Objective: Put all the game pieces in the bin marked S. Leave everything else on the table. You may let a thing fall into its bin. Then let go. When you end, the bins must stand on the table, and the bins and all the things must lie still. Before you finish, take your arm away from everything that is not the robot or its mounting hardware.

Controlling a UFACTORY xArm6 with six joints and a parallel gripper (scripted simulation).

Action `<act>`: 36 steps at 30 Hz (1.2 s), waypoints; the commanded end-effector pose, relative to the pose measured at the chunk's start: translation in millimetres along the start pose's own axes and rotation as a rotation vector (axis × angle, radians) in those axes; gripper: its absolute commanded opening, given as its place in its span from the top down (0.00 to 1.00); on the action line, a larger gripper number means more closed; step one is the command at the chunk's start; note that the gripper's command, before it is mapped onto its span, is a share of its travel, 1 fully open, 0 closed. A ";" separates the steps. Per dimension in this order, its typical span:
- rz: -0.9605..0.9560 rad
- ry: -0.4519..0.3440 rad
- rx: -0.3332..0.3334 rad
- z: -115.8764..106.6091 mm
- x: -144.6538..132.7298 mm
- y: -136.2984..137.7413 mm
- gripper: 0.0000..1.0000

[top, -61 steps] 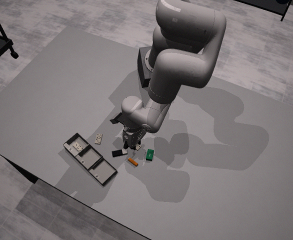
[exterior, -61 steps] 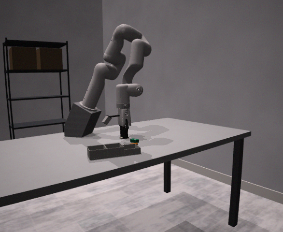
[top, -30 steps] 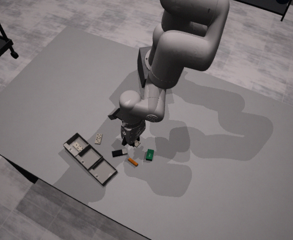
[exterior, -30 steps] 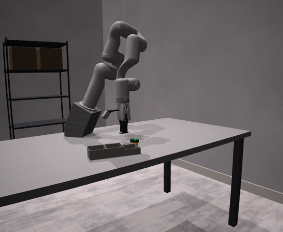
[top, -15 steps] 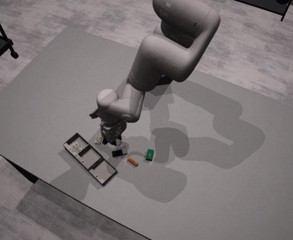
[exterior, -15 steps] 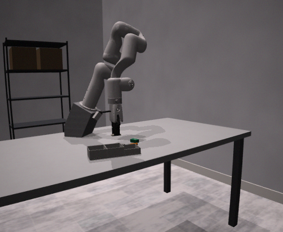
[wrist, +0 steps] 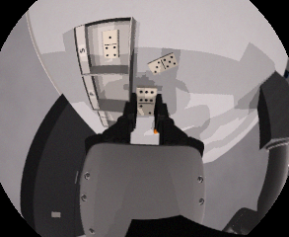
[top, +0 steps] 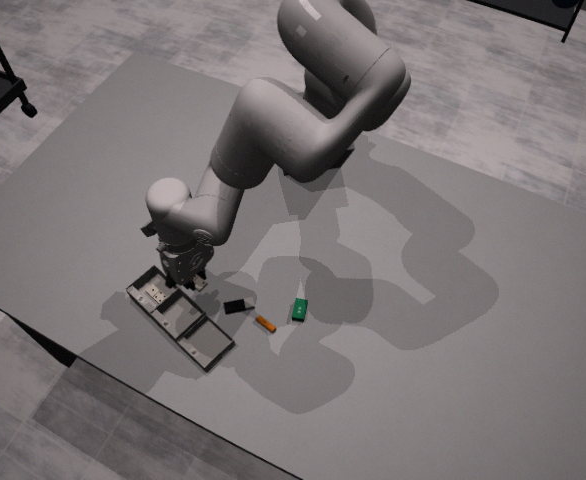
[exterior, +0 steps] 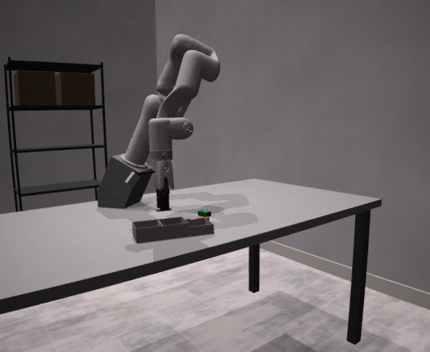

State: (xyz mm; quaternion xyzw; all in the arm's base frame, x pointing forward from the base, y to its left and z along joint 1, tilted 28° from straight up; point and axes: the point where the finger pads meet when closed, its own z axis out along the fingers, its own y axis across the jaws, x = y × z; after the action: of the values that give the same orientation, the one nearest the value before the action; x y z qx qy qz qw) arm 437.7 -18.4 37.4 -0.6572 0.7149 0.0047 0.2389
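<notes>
My gripper [top: 180, 285] [exterior: 163, 208] [wrist: 146, 101] is shut on a white domino [wrist: 147, 92], held low beside the long inner wall of the joined bins. In the top view the fingers mostly hide it. The bin marked S [top: 139, 293] [exterior: 145, 232] [wrist: 83, 63] is the end compartment of three; a domino [top: 156, 293] [wrist: 110, 43] lies inside it. Another domino [top: 199, 283] [wrist: 163, 63] lies on the table outside the bins, near the gripper and just beyond the held one in the wrist view.
The middle bin [top: 167, 323] and far end bin [top: 194, 352] show no things inside. A black block with a pale end [top: 234, 306], an orange stick [top: 265, 323] and a green box [top: 299, 309] [exterior: 204, 213] lie on the table to the right of the bins in the top view.
</notes>
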 end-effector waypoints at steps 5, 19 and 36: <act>0.072 -0.002 -0.002 1.2 23.8 -20.5 1.00; 0.072 -0.002 -0.002 1.3 77.6 -61.3 1.00; 0.072 -0.002 -0.002 7.3 74.8 -59.2 1.00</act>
State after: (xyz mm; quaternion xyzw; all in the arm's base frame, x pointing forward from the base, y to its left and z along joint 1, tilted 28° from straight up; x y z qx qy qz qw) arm 492.6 -94.7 25.1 -0.6315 0.7377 0.0157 0.2382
